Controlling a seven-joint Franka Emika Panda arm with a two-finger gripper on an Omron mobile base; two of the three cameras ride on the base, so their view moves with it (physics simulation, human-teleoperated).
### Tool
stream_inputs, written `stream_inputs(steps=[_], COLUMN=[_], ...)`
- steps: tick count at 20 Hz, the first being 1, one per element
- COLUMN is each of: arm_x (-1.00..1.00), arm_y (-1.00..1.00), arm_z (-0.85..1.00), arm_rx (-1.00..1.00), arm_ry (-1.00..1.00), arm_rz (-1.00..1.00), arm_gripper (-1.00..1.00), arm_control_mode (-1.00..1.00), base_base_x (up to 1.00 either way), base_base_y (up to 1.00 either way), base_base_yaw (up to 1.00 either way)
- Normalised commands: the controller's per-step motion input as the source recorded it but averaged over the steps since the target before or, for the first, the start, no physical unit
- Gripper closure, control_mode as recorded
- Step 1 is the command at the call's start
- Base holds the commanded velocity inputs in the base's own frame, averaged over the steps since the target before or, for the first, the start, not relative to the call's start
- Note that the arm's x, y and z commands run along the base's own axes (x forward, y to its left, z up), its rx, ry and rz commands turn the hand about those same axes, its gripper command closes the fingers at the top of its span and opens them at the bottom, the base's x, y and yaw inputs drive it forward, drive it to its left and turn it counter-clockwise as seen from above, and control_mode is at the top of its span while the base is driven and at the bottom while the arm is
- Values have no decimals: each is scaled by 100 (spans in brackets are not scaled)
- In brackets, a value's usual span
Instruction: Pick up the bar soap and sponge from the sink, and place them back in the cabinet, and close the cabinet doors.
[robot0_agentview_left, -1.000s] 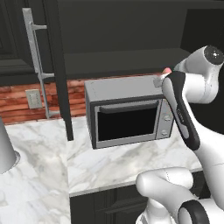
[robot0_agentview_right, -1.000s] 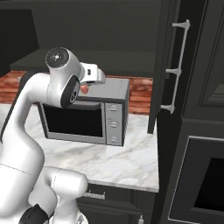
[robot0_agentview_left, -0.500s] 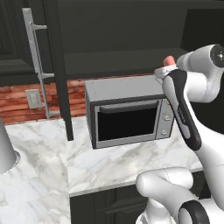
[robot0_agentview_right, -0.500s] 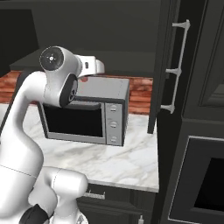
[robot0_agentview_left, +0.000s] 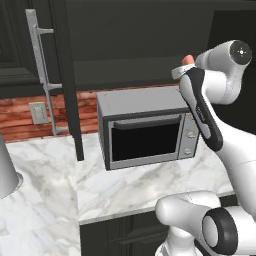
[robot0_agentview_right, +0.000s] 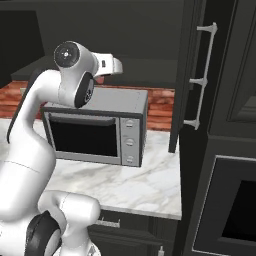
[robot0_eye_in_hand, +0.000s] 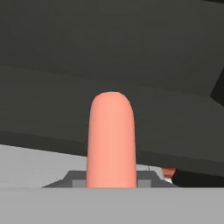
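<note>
My gripper (robot0_agentview_left: 183, 70) is shut on the salmon-pink bar soap (robot0_agentview_left: 188, 60), held above the microwave's top, level with the open cabinet's (robot0_agentview_left: 150, 30) dark shelf. From the hand camera the bar soap (robot0_eye_in_hand: 110, 140) stands upright between the fingers, with the dark shelf (robot0_eye_in_hand: 175, 131) right beyond it. A strip of soap (robot0_agentview_right: 100, 79) shows under the hand (robot0_agentview_right: 115, 65). The cabinet doors stand open, one on the left (robot0_agentview_left: 67, 90) with a silver bar handle (robot0_agentview_left: 42, 75) and one on the right (robot0_agentview_right: 192, 75). The sponge and the sink are out of view.
A grey microwave (robot0_agentview_left: 145, 127) sits on the white marble counter (robot0_agentview_left: 150, 185) directly under the cabinet, against a red brick wall (robot0_agentview_left: 20, 117). A tall dark unit with a built-in oven (robot0_agentview_right: 235, 200) stands at the right.
The hand with the soap has risen from the microwave's top edge and moved forward, up to the cabinet shelf. The doors have not moved.
</note>
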Motion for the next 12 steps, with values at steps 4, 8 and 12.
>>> stream_inputs(steps=[4, 8, 12], arm_x=[55, 57, 54], arm_y=[0, 0, 0], arm_z=[1, 0, 0], arm_rx=[0, 0, 0], arm_ry=[0, 1, 3], arm_rz=[0, 0, 0], arm_gripper=[100, 100, 100], arm_control_mode=[-100, -100, -100], base_base_x=[0, 0, 0], base_base_y=[0, 0, 0], base_base_yaw=[0, 0, 0])
